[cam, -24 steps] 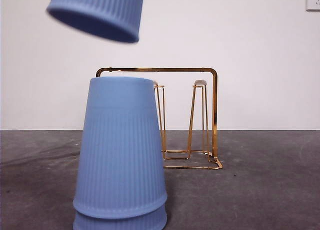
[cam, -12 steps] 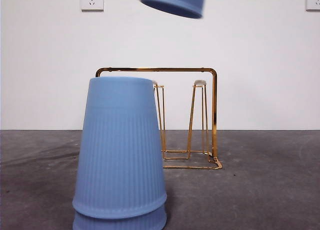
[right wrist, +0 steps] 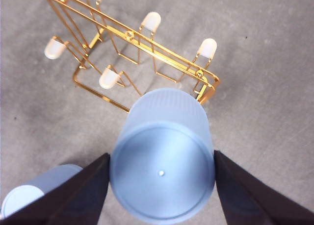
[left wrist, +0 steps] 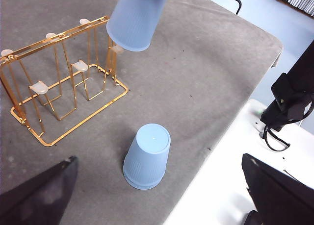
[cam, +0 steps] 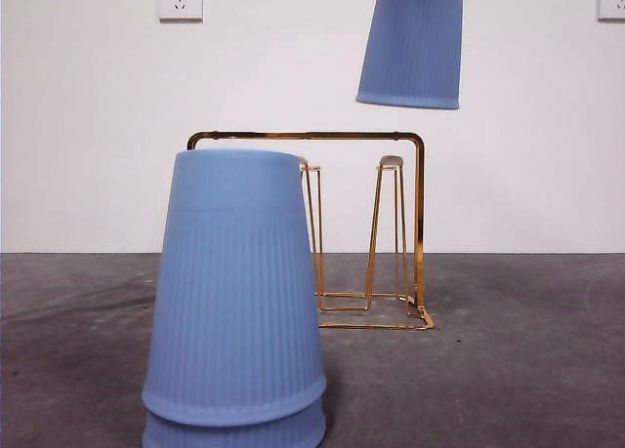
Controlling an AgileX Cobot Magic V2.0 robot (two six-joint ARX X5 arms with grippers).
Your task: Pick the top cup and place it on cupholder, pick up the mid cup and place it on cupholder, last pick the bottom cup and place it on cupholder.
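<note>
The top cup (right wrist: 162, 178) is clamped upside down between the right gripper (right wrist: 162, 186) jaws, held above the cupholder (cam: 391, 233); the left gripper (left wrist: 157, 195) is held apart

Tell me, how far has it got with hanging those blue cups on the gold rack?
Nothing is on the cupholder yet; its pegs are bare. The right gripper holds the top cup upside down in the air above the rack. Two cups still sit nested on the table, the mid cup over the bottom cup.
</note>
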